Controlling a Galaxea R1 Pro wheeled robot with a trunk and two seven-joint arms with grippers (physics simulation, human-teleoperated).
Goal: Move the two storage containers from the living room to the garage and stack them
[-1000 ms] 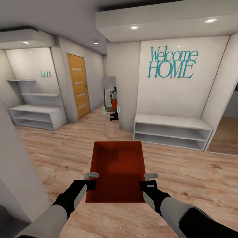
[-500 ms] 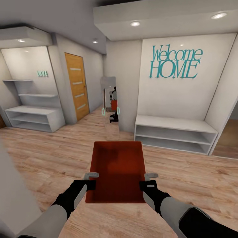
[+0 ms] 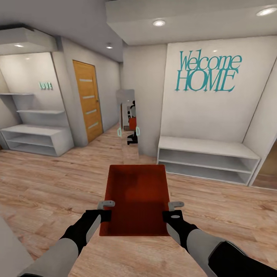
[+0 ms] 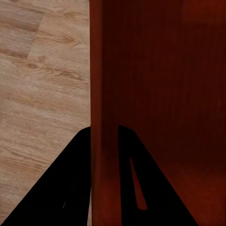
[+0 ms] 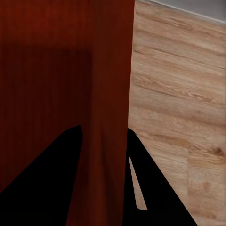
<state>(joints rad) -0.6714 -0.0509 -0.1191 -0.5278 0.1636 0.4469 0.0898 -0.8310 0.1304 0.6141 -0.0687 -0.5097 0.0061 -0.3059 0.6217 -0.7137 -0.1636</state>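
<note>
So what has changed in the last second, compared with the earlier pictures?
The view has swung: the orange-brown wooden door and the white low shelf sit differently in frame, so the camera moved. The red-orange rectangular container stays clamped between the left gripper and right gripper, unchanged.

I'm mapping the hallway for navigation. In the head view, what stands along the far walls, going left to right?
White shelf unit → orange-brown wooden door → tall mirror → low white bench shelf under the "Welcome HOME" lettering.
</note>
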